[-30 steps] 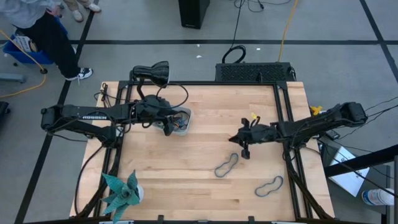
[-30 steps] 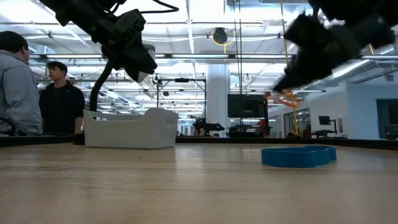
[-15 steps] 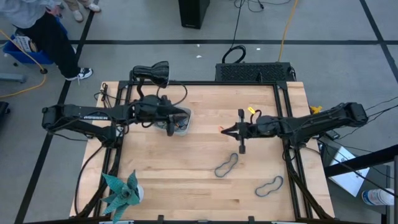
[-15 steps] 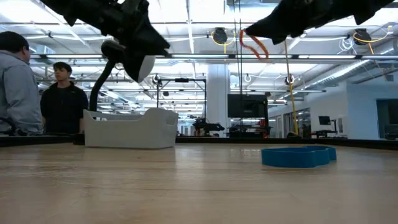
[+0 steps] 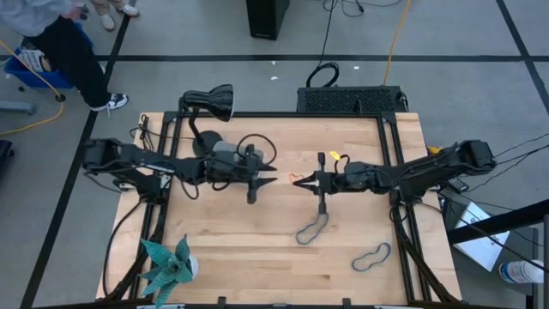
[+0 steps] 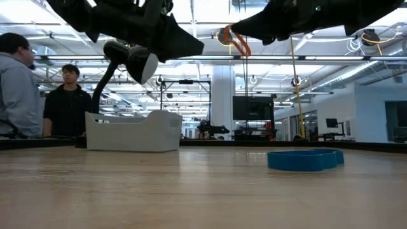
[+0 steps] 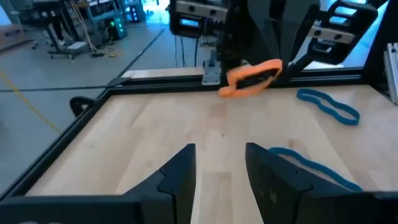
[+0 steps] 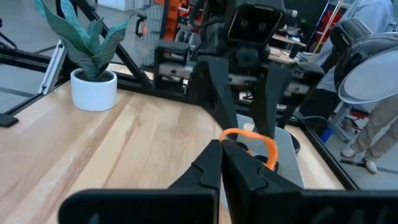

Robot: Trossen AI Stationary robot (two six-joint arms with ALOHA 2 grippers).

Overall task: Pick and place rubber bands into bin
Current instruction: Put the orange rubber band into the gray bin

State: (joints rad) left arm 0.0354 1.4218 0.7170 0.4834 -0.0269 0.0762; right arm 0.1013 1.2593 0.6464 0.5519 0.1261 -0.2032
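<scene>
My right gripper (image 5: pixel 298 181) is shut on an orange rubber band (image 7: pixel 252 78), high above the middle of the table. My left gripper (image 5: pixel 272 179) is open and empty. It faces the right gripper from the table's left, a short gap away, and its fingers show apart in the left wrist view (image 7: pixel 219 167). The bin (image 6: pixel 133 131) stands on the table at the far left, under my left arm in the high view. Two blue rubber bands (image 5: pixel 313 227) (image 5: pixel 371 256) lie flat on the table nearer the front right. My right gripper pinches the orange rubber band between its two fingertips (image 8: pixel 219 155). The fingers lie about level and point toward the table's left. The band's loop (image 8: pixel 250 134) sticks out past the tips, lifted clear of the table and slack (image 6: pixel 236 41).
A black desk lamp (image 5: pixel 214 101) stands at the far left edge and a potted plant (image 5: pixel 167 266) at the near left corner. Two people (image 6: pixel 38 95) stand beyond the table's left side. Bare wood lies between and in front of the grippers.
My right gripper has gone up and toward the table's left with the orange band, which is lifted clear. My left gripper has come away from the bin toward the table's right, turning to face the right gripper.
</scene>
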